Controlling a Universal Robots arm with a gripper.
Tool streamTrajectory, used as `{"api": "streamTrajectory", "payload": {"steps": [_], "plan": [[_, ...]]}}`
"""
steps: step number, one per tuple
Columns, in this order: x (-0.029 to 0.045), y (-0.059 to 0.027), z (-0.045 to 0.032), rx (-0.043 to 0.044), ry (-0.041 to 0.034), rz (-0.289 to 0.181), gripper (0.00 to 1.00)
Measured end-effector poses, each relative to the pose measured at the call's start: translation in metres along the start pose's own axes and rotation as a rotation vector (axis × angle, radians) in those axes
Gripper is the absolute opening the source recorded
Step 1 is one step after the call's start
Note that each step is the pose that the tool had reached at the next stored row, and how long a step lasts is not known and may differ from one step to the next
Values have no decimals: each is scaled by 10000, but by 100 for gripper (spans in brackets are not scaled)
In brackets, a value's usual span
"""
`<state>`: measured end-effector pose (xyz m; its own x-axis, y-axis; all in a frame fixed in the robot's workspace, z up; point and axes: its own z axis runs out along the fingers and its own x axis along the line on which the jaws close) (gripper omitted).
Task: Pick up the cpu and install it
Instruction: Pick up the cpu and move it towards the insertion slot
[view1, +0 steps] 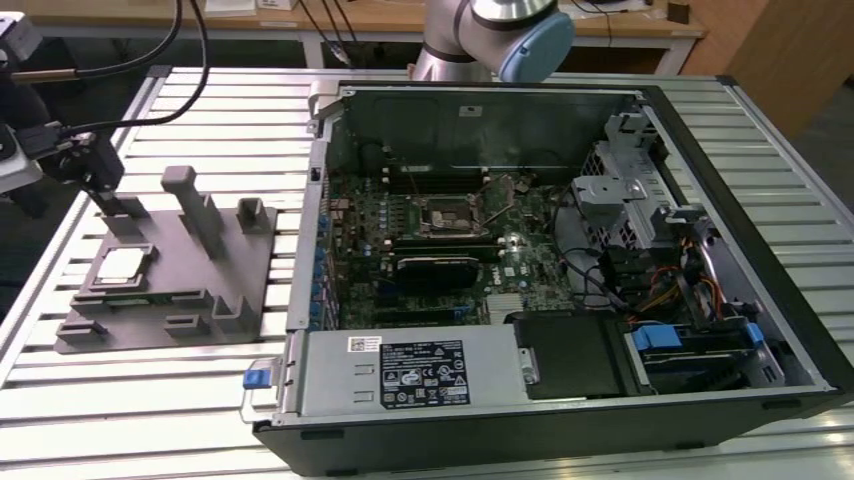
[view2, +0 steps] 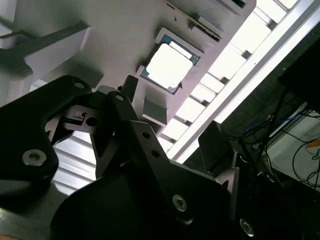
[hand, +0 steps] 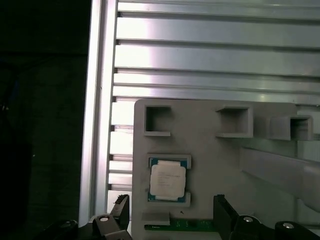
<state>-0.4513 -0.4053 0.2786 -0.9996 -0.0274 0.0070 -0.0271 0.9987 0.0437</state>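
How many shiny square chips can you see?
1. The cpu lies in a recess of the grey tray, at the exterior view's left. More could be hidden inside the computer case.

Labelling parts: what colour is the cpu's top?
The cpu top is silvery, best in the first wrist view.

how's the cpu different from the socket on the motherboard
The cpu is a shiny pale silver square; the socket is a dark open frame. The cpu lies in a recess of the grey tray; the socket sits on the motherboard inside the computer case. The cpu looks smaller than the socket. Both are square and lie flat.
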Motion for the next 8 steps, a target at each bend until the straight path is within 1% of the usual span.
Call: {"api": "streamTrajectory", "payload": {"steps": [4, 8], "plan": [[0, -2, 51, 2, -48, -2, 76], [-1, -4, 99, 2, -52, -2, 76]]}}
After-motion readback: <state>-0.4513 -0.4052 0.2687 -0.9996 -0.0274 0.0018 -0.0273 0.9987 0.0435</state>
